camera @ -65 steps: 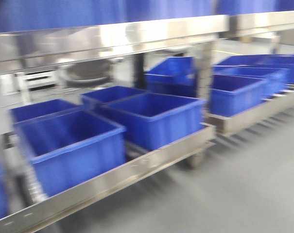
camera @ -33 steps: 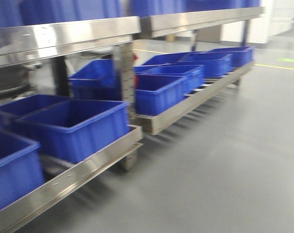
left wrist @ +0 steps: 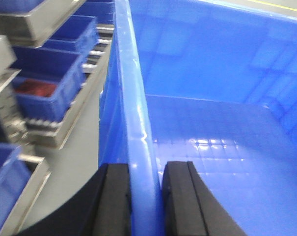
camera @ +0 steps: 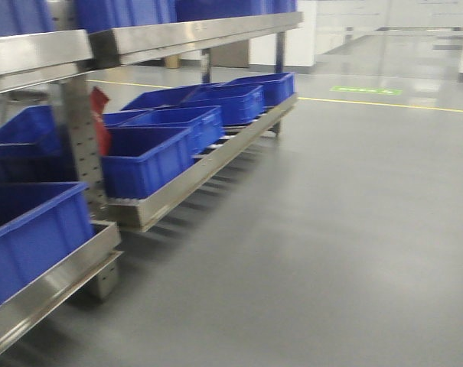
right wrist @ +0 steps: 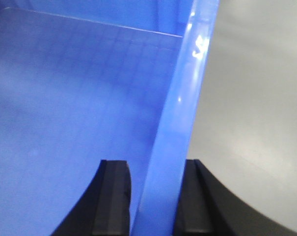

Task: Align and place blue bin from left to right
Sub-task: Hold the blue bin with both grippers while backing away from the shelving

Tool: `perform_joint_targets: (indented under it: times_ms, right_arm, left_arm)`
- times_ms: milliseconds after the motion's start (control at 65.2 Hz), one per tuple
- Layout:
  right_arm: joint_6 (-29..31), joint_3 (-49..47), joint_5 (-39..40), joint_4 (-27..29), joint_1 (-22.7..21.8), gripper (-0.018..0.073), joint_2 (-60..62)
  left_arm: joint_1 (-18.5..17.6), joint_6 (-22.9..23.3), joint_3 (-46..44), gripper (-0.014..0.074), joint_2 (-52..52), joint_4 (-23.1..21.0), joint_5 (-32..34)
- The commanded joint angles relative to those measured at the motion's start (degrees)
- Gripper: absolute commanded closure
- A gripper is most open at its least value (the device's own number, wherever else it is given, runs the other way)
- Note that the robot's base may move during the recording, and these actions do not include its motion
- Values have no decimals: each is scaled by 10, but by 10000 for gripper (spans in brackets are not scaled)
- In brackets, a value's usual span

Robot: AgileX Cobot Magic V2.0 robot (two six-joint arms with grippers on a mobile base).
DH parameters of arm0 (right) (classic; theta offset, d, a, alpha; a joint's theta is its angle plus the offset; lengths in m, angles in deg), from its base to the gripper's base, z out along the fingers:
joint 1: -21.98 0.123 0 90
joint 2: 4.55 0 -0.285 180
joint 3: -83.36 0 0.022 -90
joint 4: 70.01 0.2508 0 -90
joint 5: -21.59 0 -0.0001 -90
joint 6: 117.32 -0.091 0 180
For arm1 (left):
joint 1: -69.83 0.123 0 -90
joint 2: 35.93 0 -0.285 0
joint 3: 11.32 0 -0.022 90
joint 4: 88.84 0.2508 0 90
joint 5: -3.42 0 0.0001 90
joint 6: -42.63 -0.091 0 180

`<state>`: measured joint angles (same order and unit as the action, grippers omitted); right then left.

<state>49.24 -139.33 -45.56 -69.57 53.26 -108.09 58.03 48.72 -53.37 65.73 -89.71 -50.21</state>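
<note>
I hold an empty blue bin point(left wrist: 212, 123) by two opposite rims. In the left wrist view my left gripper point(left wrist: 146, 169) is shut on the bin's left rim, with one black pad outside the wall and one inside. In the right wrist view the same blue bin point(right wrist: 65, 98) fills the left side, and my right gripper point(right wrist: 155, 169) is shut on its right rim; grey floor lies beyond it. The held bin and both grippers are out of the front view.
A steel rack point(camera: 185, 180) runs along the left, its low shelf lined with several blue bins point(camera: 147, 157) and more on the shelf above. A red item point(camera: 101, 130) sits by a rack post. Grey floor with a yellow line point(camera: 384, 103) spreads to the right.
The front view has swept to the right along the rack. The near bins slid off to the left, and the rack's far end and open floor came into view.
</note>
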Motion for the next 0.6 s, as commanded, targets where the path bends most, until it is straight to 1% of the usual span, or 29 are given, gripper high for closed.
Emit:
perform_joint_targets:
  times_ms: [0, 582]
  right_arm:
    - [23, -7, 33, -18, -3, 711, 18]
    - [23, -7, 33, -18, -3, 711, 18]
  left_arm:
    - [1, -10, -8, 707, -15, 12, 70]
    - [1, -10, -8, 707, -15, 12, 70]
